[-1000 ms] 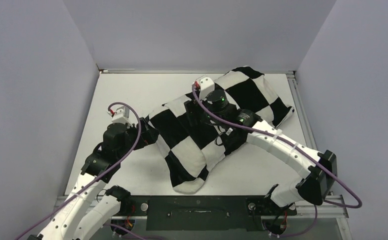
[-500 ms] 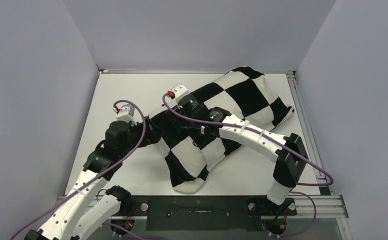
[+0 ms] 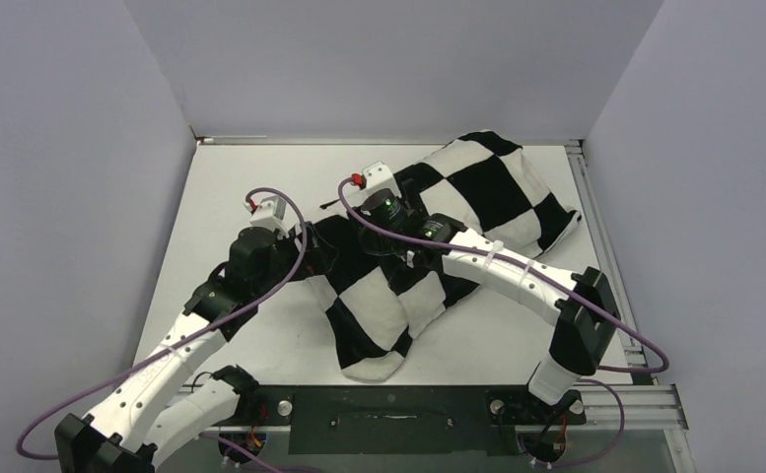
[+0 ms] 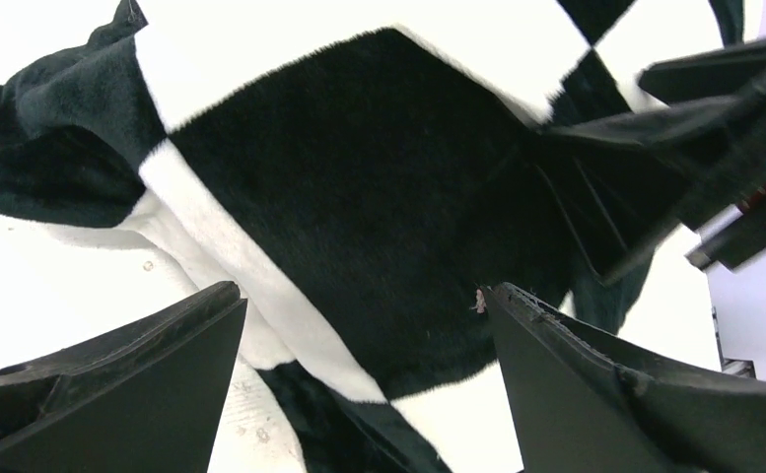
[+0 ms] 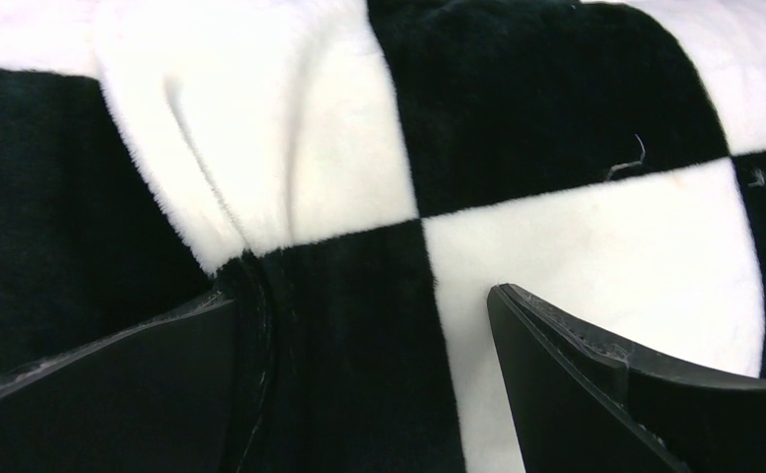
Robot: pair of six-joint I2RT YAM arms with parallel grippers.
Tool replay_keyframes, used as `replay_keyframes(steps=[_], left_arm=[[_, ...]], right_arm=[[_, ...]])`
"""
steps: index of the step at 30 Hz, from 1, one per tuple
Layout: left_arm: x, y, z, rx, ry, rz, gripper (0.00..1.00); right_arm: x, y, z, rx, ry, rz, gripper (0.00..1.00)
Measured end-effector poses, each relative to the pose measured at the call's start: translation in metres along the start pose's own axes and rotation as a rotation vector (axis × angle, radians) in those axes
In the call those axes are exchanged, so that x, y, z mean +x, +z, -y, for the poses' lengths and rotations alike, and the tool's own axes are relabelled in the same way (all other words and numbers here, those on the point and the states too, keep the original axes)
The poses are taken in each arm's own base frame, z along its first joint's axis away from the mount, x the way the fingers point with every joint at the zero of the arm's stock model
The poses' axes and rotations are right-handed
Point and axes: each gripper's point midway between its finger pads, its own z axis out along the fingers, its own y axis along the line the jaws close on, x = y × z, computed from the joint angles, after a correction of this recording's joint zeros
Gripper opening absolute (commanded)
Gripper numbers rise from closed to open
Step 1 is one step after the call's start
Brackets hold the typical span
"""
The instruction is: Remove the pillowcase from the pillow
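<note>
Advanced left gripper (image 4: pixel 364 293) to pillowcase (image 3: pixel 487 187) left end, opposite right gripper (image 5: pixel 361 294). Kept both jaw pairs open over plush, gripping nothing, presumably to pinch fabric. Left it lying diagonally on table (image 3: pixel 260 177), pillow unseen inside.

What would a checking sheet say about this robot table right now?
Surface: white table, flat.
Job's things: checkered pillowcase lies stuffed and bent across the table; the pillow does not show bare.
Clutter: nothing seen.
Grippers: left gripper open, over a black square; right gripper open, close over the fabric.
Cables: purple cables loop off both arms.
Surroundings: grey walls on three sides.
</note>
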Motion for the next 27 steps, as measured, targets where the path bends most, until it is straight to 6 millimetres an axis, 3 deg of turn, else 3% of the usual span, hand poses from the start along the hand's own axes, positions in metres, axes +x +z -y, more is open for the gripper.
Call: replay_keyframes(steps=[8, 16, 19, 27], left_arm=[[-0.014, 0.032, 0.004, -0.065, -0.004, -0.006, 0.96], [-0.051, 0.048, 0.040, -0.058, 0.044, 0.053, 0.96], [-0.048, 0.055, 0.040, -0.079, 0.059, 0.046, 0.96], [-0.018, 0.077, 0.021, -0.160, 0.090, -0.024, 0.96]], right_arm=[[0.008, -0.008, 0.020, -0.028, 0.083, 0.022, 0.90], [0.010, -0.005, 0.033, -0.058, 0.124, 0.026, 0.90], [0.009, -0.005, 0.029, -0.082, 0.125, 0.029, 0.90], [0.008, -0.006, 0.022, -0.128, 0.114, 0.030, 0.90]])
